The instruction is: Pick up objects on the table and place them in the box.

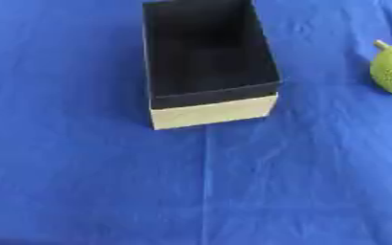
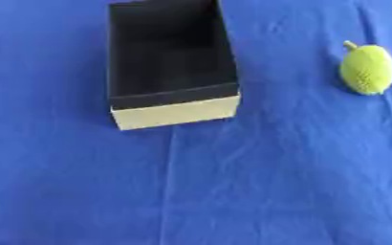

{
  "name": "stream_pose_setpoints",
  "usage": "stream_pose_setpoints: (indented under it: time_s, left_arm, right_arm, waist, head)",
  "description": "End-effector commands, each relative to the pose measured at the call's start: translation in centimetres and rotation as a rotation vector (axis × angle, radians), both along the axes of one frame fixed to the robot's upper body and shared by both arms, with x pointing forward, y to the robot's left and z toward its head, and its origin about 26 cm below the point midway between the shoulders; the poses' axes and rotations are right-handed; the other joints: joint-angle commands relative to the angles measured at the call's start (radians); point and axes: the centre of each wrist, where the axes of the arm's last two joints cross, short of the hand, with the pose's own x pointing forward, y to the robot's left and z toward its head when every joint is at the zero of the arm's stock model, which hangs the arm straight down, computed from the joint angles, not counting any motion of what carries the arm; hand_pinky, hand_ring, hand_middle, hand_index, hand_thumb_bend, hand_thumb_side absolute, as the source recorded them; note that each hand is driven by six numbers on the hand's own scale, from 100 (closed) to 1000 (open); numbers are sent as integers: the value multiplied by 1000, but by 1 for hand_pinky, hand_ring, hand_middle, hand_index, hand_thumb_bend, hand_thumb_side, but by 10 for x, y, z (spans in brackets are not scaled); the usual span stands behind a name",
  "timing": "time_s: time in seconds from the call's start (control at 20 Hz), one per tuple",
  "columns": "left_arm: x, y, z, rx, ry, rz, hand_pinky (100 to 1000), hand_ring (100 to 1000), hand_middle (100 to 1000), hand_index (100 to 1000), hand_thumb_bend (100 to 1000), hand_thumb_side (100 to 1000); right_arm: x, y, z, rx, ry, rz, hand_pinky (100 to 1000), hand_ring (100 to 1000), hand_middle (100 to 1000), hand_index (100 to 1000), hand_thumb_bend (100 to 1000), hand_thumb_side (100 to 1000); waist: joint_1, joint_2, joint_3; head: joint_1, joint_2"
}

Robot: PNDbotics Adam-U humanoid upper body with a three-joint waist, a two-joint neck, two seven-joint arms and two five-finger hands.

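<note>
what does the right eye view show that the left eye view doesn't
Only the right eye view shows the green spiky fruit whole, with blue cloth beyond it, and a small dark shape at the upper right edge that cannot be made out. Only the left eye view shows a wider strip of blue cloth left of the box; there the fruit is cut by the right edge. Both share the open box with a dark inside and pale front wall, apparently empty, the fruit lying apart to its right, and no hand.

I saw even, bright light on the blue cloth, no glare. Both views were soft and slightly blurred. The box interior stayed dark, with a faint shadow at its base.
</note>
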Motion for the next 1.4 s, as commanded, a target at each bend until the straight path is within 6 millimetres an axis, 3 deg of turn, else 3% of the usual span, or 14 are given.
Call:
stream_pose_setpoints:
  time_s: [0.05,0.75,1.1,1.4]
  left_arm:
    - [-3,4,7,22,-26,7,499,644,615,669,897,759]
    - [-3,5,7,26,-22,13,498,644,615,668,898,758]
    - [-4,7,7,34,-17,23,498,644,615,668,898,759]
    - [-5,9,6,42,-13,31,498,644,615,668,899,759]
  right_arm:
    - [-6,-1,12,-31,-37,-8,837,765,772,913,100,503]
    - [-5,-8,10,-83,-1,-49,838,768,773,911,100,509]
    - [-7,-25,3,-248,94,-146,841,783,788,915,100,514]
    - [-9,-41,-5,-468,244,-247,851,825,845,936,100,631]
  waist:
    - [13,-105,-2]
    - [9,-107,-8]
    - [3,-111,-19]
    - [-1,-112,-30]
  head:
    - [4,2]
    - [9,6]
    - [18,8]
    - [23,9]
